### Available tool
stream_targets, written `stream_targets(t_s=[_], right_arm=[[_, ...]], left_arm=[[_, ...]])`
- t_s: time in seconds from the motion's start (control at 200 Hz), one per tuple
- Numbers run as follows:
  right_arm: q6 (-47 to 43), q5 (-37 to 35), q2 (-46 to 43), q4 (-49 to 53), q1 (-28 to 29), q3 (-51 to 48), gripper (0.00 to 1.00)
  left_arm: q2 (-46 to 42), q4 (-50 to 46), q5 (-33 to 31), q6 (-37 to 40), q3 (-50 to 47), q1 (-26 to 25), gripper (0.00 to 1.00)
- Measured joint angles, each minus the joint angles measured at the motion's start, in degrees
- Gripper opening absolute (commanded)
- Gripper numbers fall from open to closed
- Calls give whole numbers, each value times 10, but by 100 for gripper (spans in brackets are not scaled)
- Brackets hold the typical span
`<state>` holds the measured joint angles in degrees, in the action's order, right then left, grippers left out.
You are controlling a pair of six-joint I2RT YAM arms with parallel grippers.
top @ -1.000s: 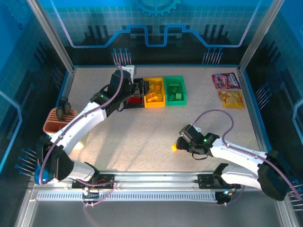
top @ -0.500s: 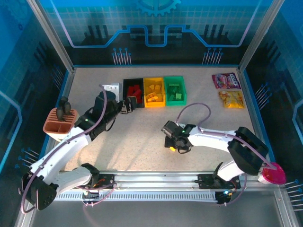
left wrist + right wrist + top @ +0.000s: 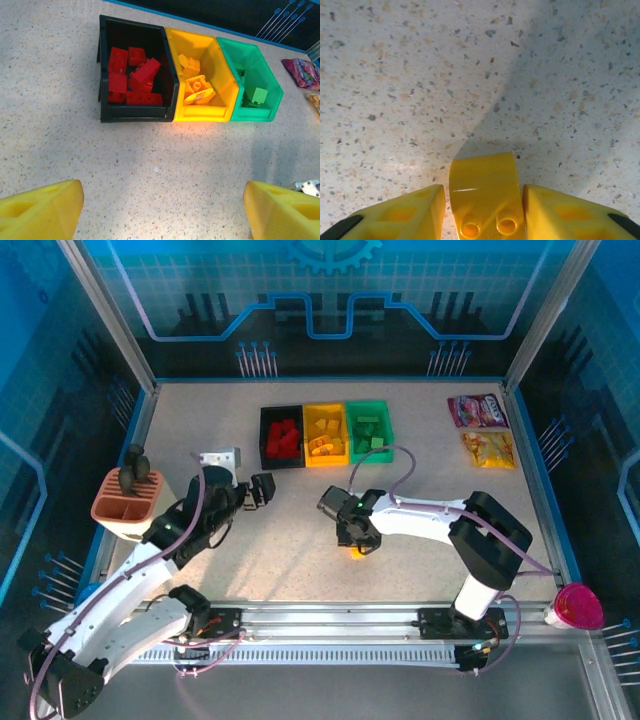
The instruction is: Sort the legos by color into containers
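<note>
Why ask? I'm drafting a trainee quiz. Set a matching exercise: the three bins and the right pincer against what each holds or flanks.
Column one:
1. black bin
2. yellow bin
3. green bin
4. right pincer

Column two:
A. green bricks
B. lone yellow brick lying on the table
C. red bricks
D. several yellow bricks

Pairs: 1-C, 2-D, 3-A, 4-B.

A speckled beige worktop (image 3: 300, 560) sits inside blue translucent walls (image 3: 330, 290), with an aluminium rail (image 3: 330, 620) along its near edge.
</note>
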<state>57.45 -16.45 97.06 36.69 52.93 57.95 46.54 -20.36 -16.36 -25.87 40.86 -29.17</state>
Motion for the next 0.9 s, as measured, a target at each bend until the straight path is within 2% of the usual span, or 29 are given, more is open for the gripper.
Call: stream_targets(t_s=[0.34,0.665,0.901], right_arm=[[-9,-5,0,41,26,9,49],[-4,-2,26,40,44,4,42],[-3,-5,26,47,44,9,26]], left_arm=[[-44,-27,-4,-39,-40,-21,83],[-44,-34,-16,-50,-50,-43,83],[-43,-34,-21,-56,-56,-46,83]])
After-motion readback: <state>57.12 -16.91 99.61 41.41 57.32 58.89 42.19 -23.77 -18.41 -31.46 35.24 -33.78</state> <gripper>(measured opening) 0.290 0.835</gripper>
